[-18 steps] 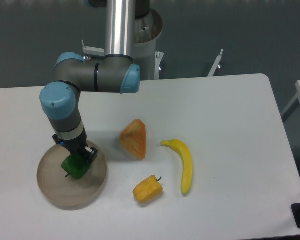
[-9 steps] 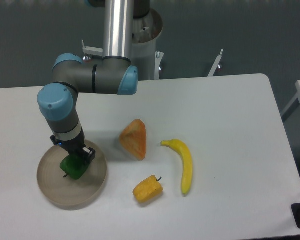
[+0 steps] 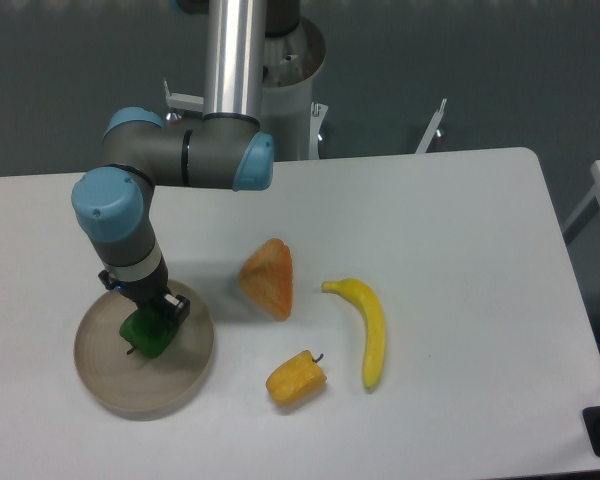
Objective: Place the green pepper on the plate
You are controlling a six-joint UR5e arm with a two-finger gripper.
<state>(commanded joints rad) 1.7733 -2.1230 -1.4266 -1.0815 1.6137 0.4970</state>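
Note:
The green pepper [image 3: 146, 336] is dark green and glossy, and it sits over the middle of the round beige-tan plate [image 3: 185, 385] at the front left of the table. My gripper [image 3: 146, 322] points straight down onto the pepper, with its fingers shut on the pepper's upper part. The pepper looks at or just above the plate's surface; I cannot tell whether it touches. The arm's wrist hides the fingers' upper part.
A yellow-orange pepper [image 3: 296, 378] lies right of the plate. An orange wedge-shaped piece [image 3: 269, 278] lies at the table's middle. A banana [image 3: 367, 328] lies to its right. The arm's base column [image 3: 238, 60] stands at the back.
My gripper with the green pepper has shifted slightly left over the plate. The other things have not moved.

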